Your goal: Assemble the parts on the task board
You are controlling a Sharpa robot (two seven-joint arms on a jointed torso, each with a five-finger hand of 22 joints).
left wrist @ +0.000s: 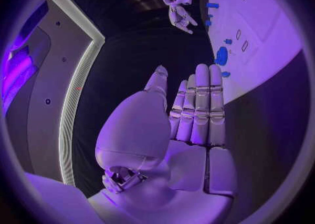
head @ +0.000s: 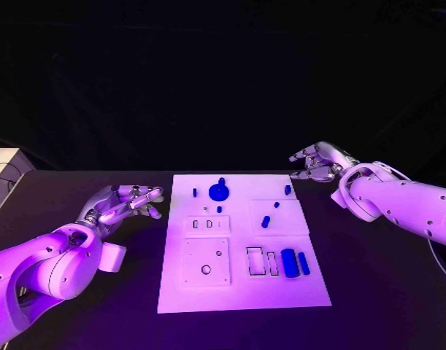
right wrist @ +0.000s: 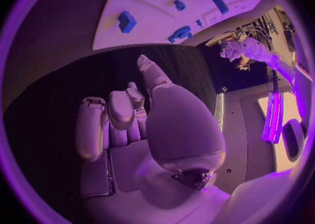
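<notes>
Looking down from the head camera, I see the task board [head: 241, 292] lying flat in the middle of the black bench [head: 391, 292]. Nearest me, at its 5 o'clock corner, two blue parts lie on the board, a thick one [head: 289, 262] and a thinner one [head: 304, 263] just beside it; the slots next to them look unfilled. Toward 7 o'clock sits a raised square plate [head: 206, 261] with small holes. Further up, near the centre, two small blue pegs lie close together. At 12 o'clock a round blue part [head: 220, 192] stands, with small blue pegs beside it toward 11 o'clock [head: 194, 192] and 1 o'clock [head: 288, 189].

My left hand [head: 125, 203] hovers off the board's 9 o'clock edge, released, fingers straight and holding nothing. My right hand [head: 320, 162] hangs beyond the 1 o'clock corner, fingers partly curled, also holding nothing. Nothing stands between either hand and the board. I can read no writing.
</notes>
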